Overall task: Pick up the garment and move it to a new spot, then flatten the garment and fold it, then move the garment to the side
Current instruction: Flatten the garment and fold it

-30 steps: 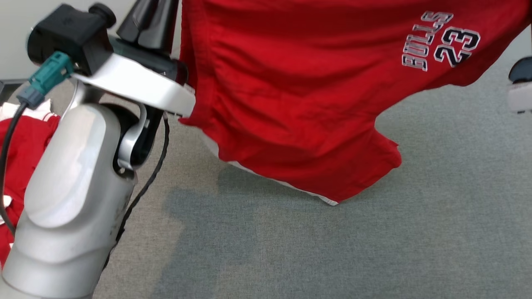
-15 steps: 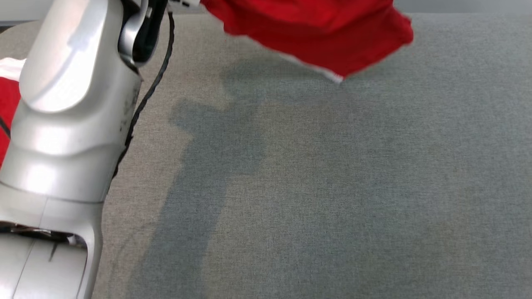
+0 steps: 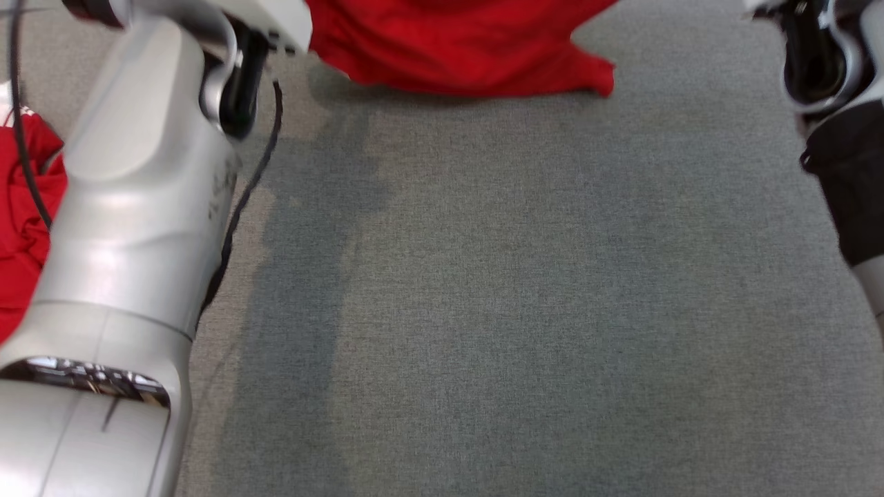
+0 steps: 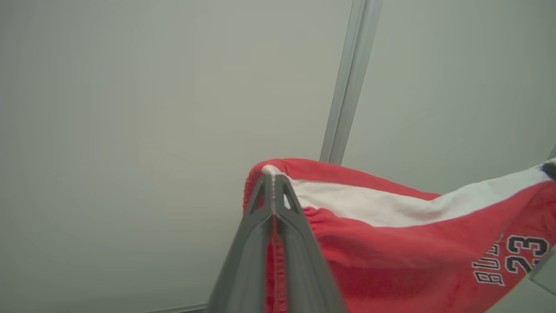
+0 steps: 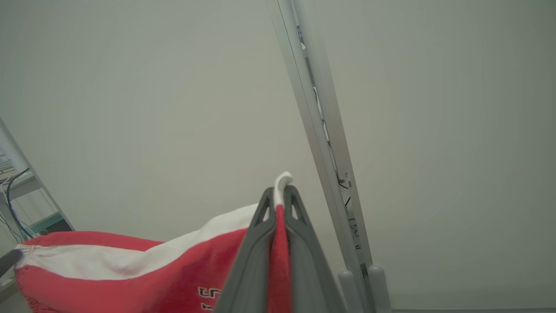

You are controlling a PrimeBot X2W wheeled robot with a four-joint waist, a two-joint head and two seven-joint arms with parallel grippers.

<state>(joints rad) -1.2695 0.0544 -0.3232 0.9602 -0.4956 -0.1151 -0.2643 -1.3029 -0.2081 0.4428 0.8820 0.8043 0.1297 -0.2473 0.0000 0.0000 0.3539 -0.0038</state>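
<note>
The garment (image 3: pixel 456 41) is a pair of red shorts with a white side stripe and a "23" print. It hangs at the top of the head view, its lower hem just over the grey surface (image 3: pixel 518 276). In the left wrist view my left gripper (image 4: pixel 273 178) is shut on one end of the waistband of the garment (image 4: pixel 391 243). In the right wrist view my right gripper (image 5: pixel 280 189) is shut on the leg hem, with the garment (image 5: pixel 130 269) stretched away to the left. Both pale forearms flank the cloth in the head view.
More red and white cloth (image 3: pixel 21 200) lies at the left edge behind my left arm (image 3: pixel 131 228). A pale wall with a metal post (image 5: pixel 321 143) stands beyond the grippers. A shelf frame (image 5: pixel 17 182) shows at the far left of the right wrist view.
The head camera has tilted down, so the shorts have slid to the top of the picture and the right arm has come in at the right edge. The hem now hangs lower, near the surface.
</note>
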